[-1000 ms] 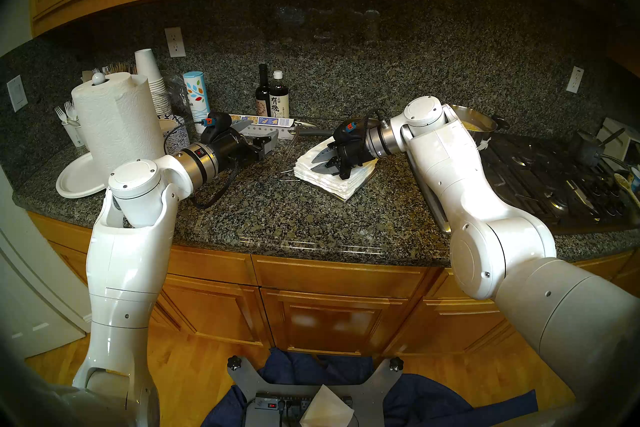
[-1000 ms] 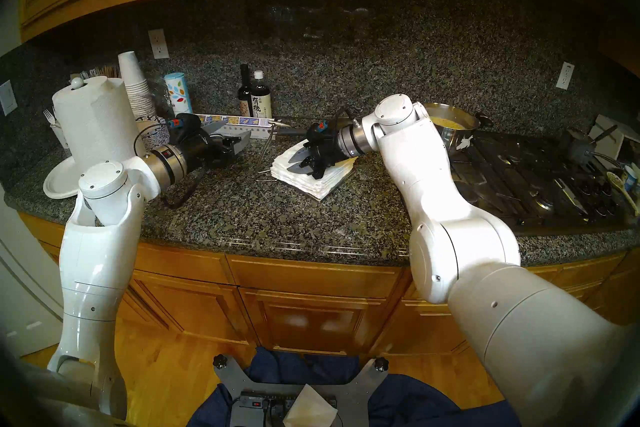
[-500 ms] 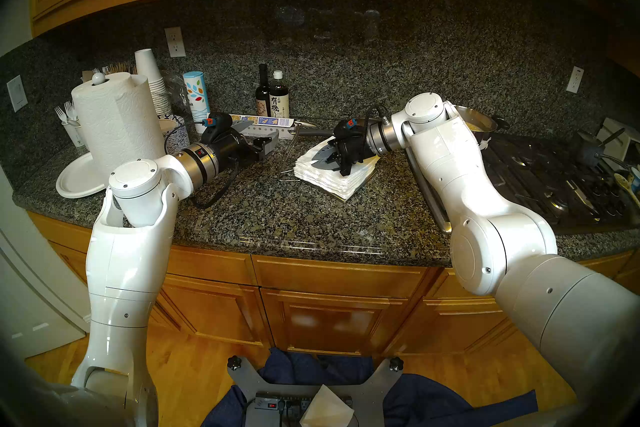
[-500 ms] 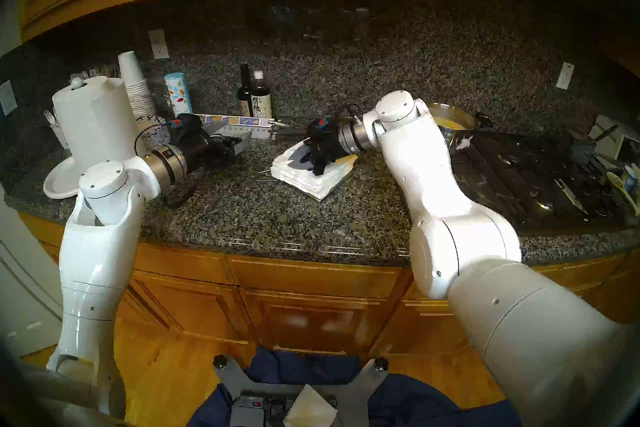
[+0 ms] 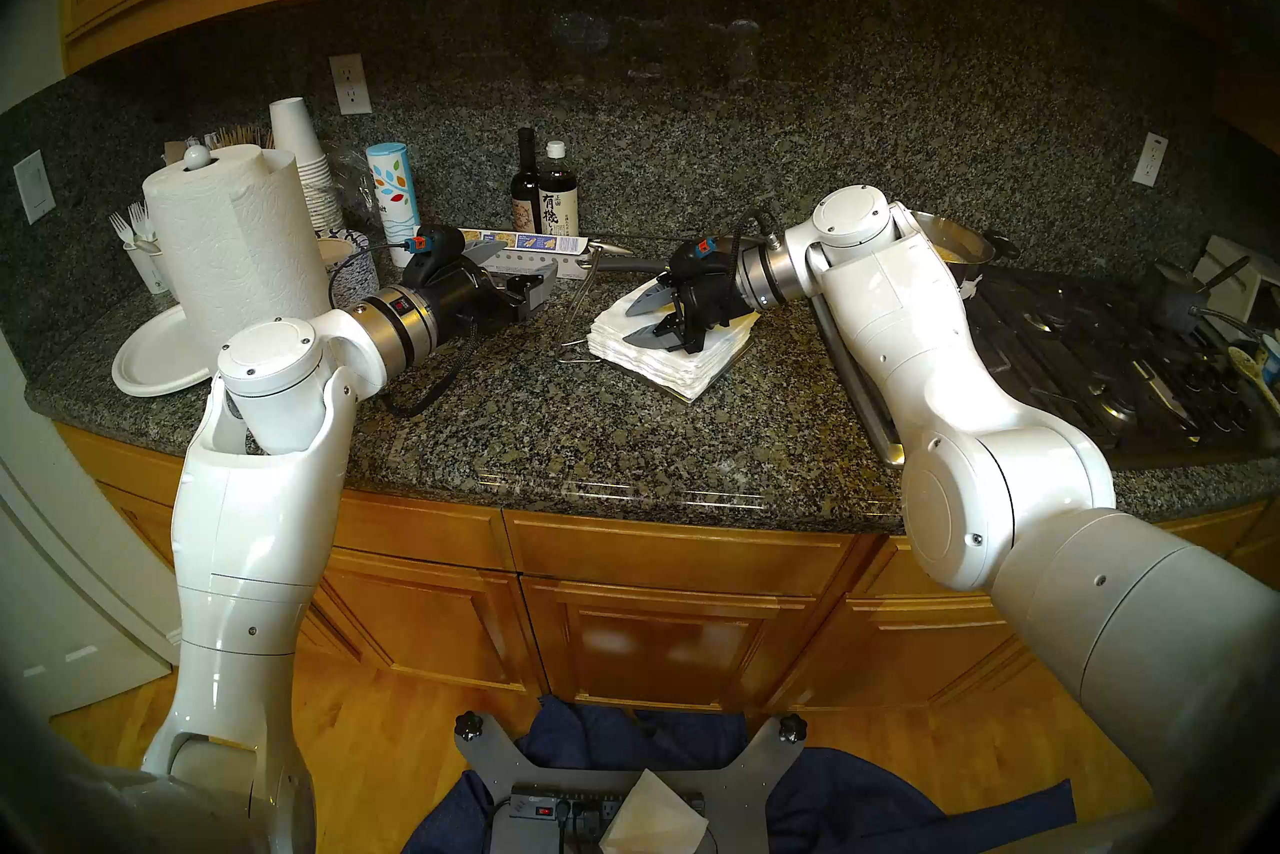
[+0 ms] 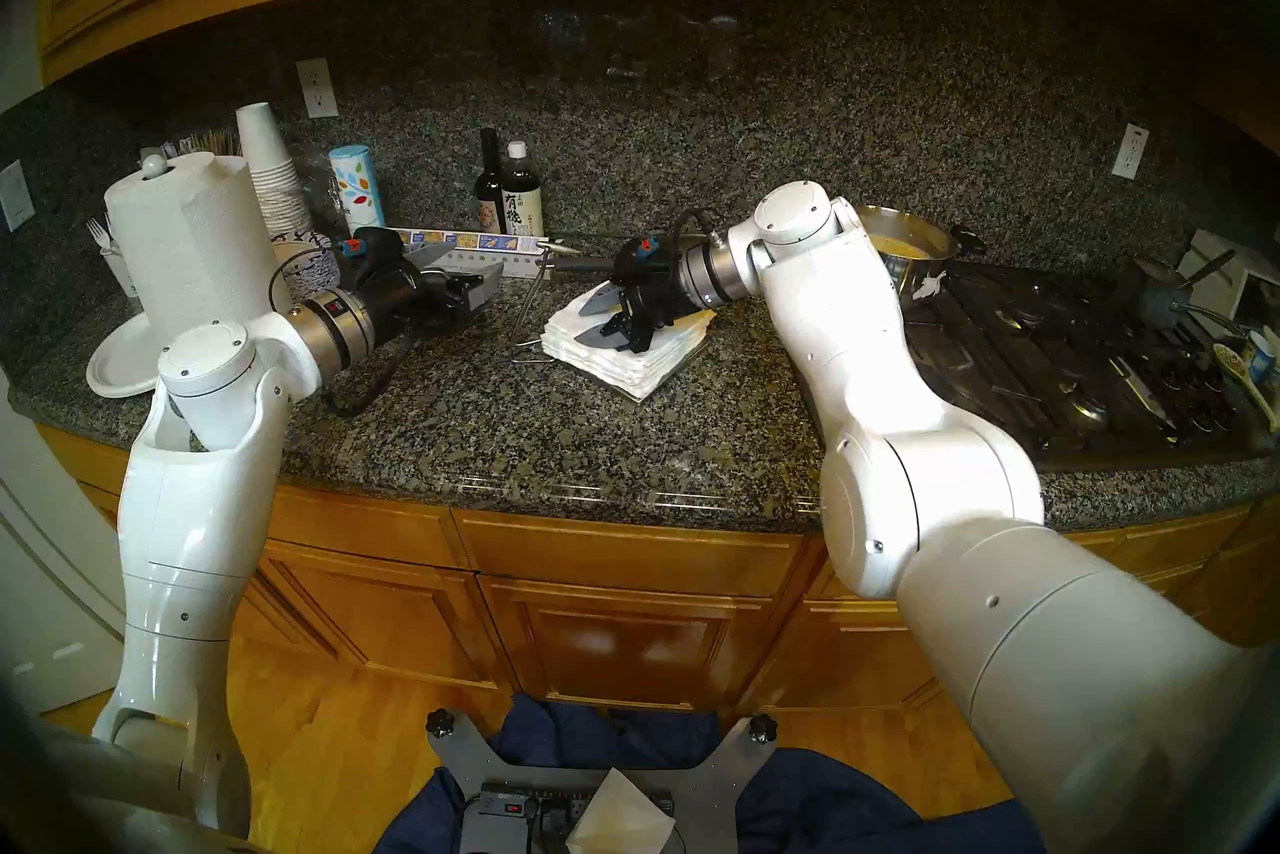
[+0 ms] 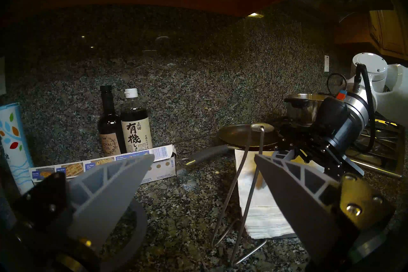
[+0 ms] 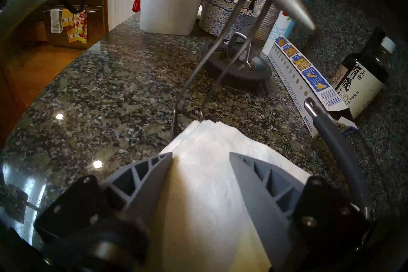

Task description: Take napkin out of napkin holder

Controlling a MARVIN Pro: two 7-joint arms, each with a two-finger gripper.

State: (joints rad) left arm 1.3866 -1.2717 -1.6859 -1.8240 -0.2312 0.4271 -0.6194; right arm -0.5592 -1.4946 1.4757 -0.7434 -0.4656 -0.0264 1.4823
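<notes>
A thick stack of white napkins lies on the napkin holder's flat base plate mid-counter. The holder's wire arm stands raised at the stack's left, its pointed bar up and clear of the paper. My right gripper is open, its fingers lying low over the stack. In the right wrist view the top napkin lies flat between the open fingertips. My left gripper is open and empty, left of the wire arm, which shows between its fingers in the left wrist view.
A dark frying pan with a grey handle lies behind the stack. A long box and two bottles stand at the back, a paper towel roll and plates at far left. The stove and a pot are at right.
My right gripper's fingers, close together on the stack before, have spread apart. The right wrist has risen slightly. The left arm has not moved.
</notes>
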